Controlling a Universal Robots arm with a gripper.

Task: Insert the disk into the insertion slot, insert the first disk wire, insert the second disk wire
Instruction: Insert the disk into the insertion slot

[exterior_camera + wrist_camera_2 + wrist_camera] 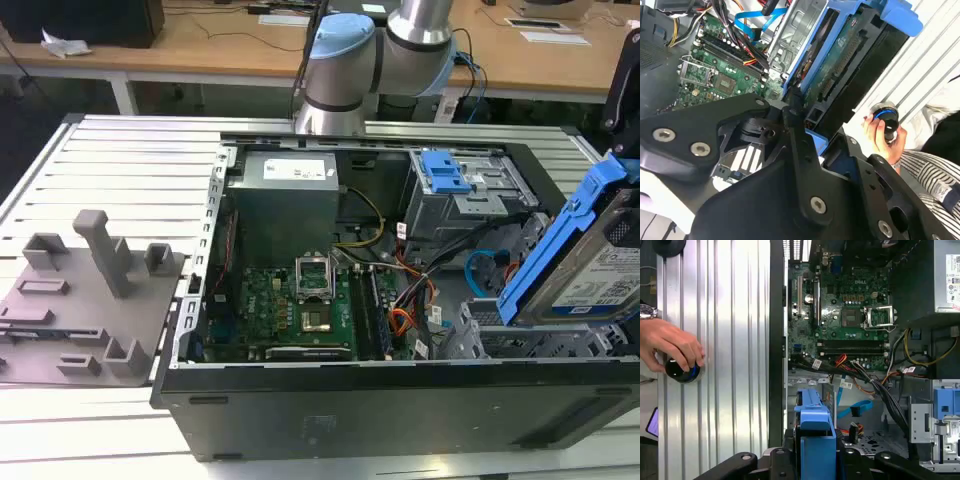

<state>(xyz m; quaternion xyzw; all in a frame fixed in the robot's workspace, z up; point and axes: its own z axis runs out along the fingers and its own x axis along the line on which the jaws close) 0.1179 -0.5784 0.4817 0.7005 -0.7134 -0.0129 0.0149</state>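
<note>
The disk (590,275), silver with a white label in a bright blue caddy, hangs tilted over the exterior view's right end of the open computer case. My gripper (815,455) is shut on its caddy; in the second wrist view the black fingers (792,112) clamp the blue frame (840,65). Just below the disk lies the insertion slot (530,342), a grey perforated cage. The first disk wire (402,320), an orange, red and black bundle, lies loose beside the motherboard. The second disk wire (487,268), a light-blue flat cable, loops next to the cage and also appears in the first wrist view (856,410).
The case holds a power supply (290,195), a motherboard (290,310) and a taller bay with a blue latch (448,178). A grey fixture plate (85,300) lies on the slatted aluminium table. A person's hand (670,342) rests on a round knob (682,371) beside the case.
</note>
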